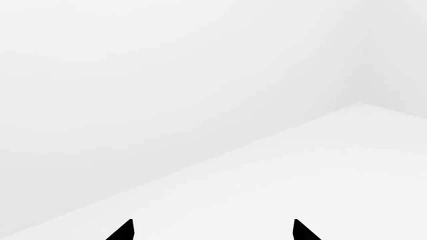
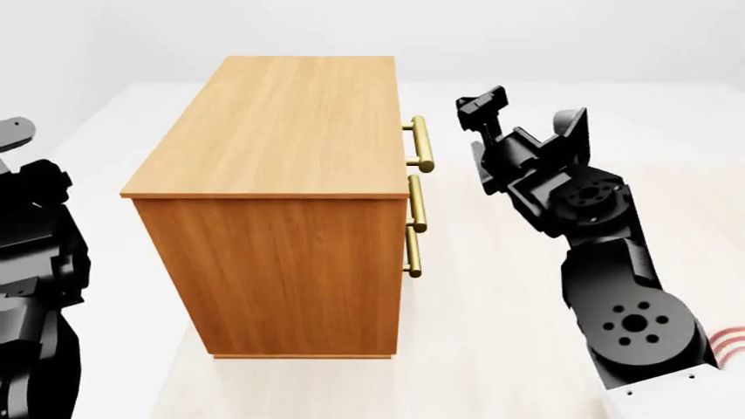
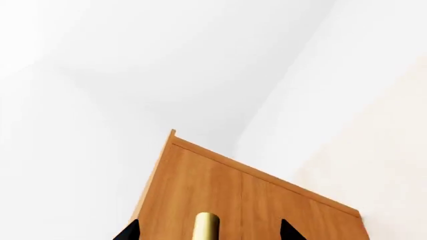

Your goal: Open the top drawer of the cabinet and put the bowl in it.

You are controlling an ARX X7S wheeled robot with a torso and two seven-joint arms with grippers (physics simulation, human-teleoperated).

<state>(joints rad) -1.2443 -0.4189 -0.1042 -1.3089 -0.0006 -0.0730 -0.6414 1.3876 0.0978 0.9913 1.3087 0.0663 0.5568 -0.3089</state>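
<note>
The cabinet (image 2: 274, 175) is an orange-brown wooden chest whose front faces right in the head view, with three brass bar handles down that side. The top drawer is shut; its handle (image 2: 420, 144) is the uppermost. My right gripper (image 2: 475, 109) hovers just right of that handle. In the right wrist view the handle (image 3: 207, 227) stands between the spread fingertips of the right gripper (image 3: 209, 231), which is open and not touching it. My left gripper (image 1: 213, 227) is open, facing only white floor and wall. The bowl is partly in view at the right edge of the head view.
The two lower drawer handles (image 2: 414, 227) sit below the top one. The white bowl with red rings (image 2: 730, 345) peeks in at the right edge behind my right arm. My left arm (image 2: 35, 262) hangs left of the cabinet.
</note>
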